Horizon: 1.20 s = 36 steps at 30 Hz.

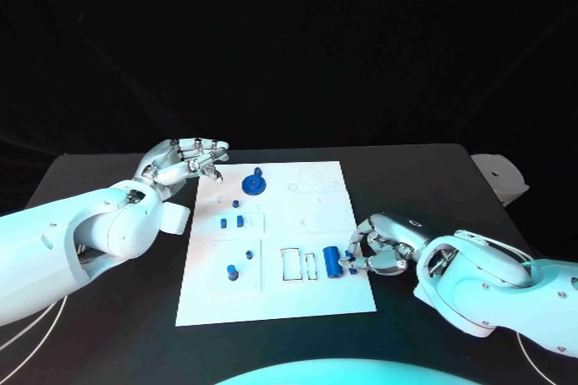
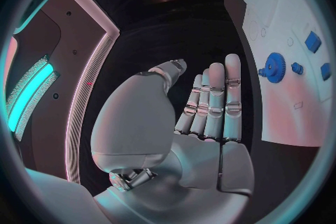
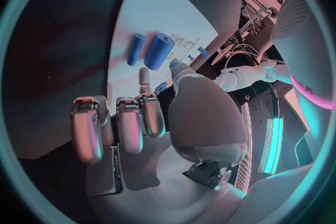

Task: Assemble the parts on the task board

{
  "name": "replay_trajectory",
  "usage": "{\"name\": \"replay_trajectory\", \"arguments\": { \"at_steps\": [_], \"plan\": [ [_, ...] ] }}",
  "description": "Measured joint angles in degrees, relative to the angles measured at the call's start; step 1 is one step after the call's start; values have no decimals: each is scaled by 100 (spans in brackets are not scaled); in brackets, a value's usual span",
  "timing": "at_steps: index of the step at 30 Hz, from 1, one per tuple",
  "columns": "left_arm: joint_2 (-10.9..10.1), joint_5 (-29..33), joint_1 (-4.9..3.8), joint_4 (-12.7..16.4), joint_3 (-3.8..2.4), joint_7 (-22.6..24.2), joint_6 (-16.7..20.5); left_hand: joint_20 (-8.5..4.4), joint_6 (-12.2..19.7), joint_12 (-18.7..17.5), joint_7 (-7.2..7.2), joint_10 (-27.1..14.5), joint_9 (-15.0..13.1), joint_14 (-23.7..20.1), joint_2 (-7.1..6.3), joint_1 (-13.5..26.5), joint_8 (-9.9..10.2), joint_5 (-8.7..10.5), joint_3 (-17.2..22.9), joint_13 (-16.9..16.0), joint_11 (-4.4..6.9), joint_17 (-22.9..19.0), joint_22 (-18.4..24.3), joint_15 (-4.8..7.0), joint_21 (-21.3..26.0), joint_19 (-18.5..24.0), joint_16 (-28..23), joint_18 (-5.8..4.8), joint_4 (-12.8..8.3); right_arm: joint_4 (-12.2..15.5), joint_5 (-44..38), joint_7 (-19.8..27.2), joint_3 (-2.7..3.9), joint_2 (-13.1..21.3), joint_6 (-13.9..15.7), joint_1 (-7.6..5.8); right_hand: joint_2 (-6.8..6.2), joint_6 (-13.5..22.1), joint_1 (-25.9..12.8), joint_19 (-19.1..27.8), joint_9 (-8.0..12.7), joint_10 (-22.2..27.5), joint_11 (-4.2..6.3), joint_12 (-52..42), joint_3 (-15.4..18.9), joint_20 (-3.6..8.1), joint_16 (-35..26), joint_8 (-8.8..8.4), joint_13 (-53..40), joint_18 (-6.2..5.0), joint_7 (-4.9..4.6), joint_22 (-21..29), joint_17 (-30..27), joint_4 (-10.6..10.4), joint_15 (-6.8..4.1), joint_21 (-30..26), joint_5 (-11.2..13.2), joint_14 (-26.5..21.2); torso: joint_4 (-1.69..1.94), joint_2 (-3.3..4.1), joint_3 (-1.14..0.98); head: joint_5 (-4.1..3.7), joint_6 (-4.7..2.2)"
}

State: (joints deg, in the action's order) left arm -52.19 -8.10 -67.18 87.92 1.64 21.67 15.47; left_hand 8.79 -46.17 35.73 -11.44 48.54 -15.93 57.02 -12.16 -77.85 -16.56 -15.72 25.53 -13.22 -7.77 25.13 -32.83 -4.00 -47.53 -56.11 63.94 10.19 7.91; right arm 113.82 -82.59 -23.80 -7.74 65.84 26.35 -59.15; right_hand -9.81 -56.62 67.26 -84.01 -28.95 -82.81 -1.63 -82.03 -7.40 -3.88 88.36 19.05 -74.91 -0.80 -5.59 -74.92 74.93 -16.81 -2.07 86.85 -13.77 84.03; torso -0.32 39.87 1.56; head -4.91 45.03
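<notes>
Your right robot hand [image 1: 376, 250] sits fingers curled, holding nothing, just beside the large blue cylinder [image 1: 332, 264] at the task board [image 1: 271, 306] edge (long axis running away from you); left robot hand [image 1: 187, 159] hangs open, farther off.

You see a black counter [image 1: 120, 172] against a black backdrop [image 1: 289, 59]. A pale rounded object [image 1: 506, 178] sits at the counter's far right edge. Bluish light falls over the scene.
</notes>
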Motion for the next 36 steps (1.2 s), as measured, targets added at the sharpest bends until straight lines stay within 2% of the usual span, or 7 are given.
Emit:
{"name": "replay_trajectory", "arguments": {
  "at_steps": [4, 15, 27, 36],
  "plan": [
    [-9, 0, 1, 5, 0, 1, 0, 0, 0, 0, 0, 0, 0, 0, 0, 0, 0, 0, 0, -6, 0, 0, 6, 0, 0, 0, 0, 0, 0, -67, -103, -64, 0, -150, 37, 37, 0, 0, 0, 0, 0, 0, 0, 0, 0, 0, 0, 0, 0, 0, 0, 0, 0, 0, 0, 0, 0, 0, 3, 1, 6, -4, 3],
    [-17, 0, 2, 22, 0, -4, -1, -6, 20, 45, -21, -43, -1, -21, 0, 0, -22, 0, 0, -18, -1, -4, 19, 20, 22, -34, 0, 0, 0, -253, -269, -137, 3, -392, 67, 86, 0, 18, 0, 0, -9, 0, 0, 0, 15, -1, 0, 0, 0, -1, -18, 1, -1, 14, 0, 0, 1, 0, 6, 1, 5, 28, 40],
    [-37, 0, 2, 32, 0, -18, -6, 2, 20, 44, -20, -83, -1, -21, 0, -1, -22, 0, 0, -23, 0, -4, 27, 20, 22, -42, 0, 0, 0, -360, -408, -308, 3, -580, -60, 179, 98, 38, -98, 1, -89, 0, 0, 0, 317, -1, 0, 68, 1, -1, 2, 2, -1, 1, 0, 0, 122, 0, 3, 1, -1, 72, 71],
    [-51, 0, 2, 48, 0, -42, -10, 2, 20, 66, -20, -124, 4, -21, 0, -1, -21, 0, 1, -22, -2, -4, 31, 20, 55, -42, 0, 0, 0, -427, -553, -454, 29, -665, -223, 244, 152, 38, -120, 2, -165, -22, 22, 0, 521, 0, 0, 157, -4, -1, 2, -3, -2, 15, -42, 0, 187, 0, -1, 1, 7, 96, 98]
  ]
}}
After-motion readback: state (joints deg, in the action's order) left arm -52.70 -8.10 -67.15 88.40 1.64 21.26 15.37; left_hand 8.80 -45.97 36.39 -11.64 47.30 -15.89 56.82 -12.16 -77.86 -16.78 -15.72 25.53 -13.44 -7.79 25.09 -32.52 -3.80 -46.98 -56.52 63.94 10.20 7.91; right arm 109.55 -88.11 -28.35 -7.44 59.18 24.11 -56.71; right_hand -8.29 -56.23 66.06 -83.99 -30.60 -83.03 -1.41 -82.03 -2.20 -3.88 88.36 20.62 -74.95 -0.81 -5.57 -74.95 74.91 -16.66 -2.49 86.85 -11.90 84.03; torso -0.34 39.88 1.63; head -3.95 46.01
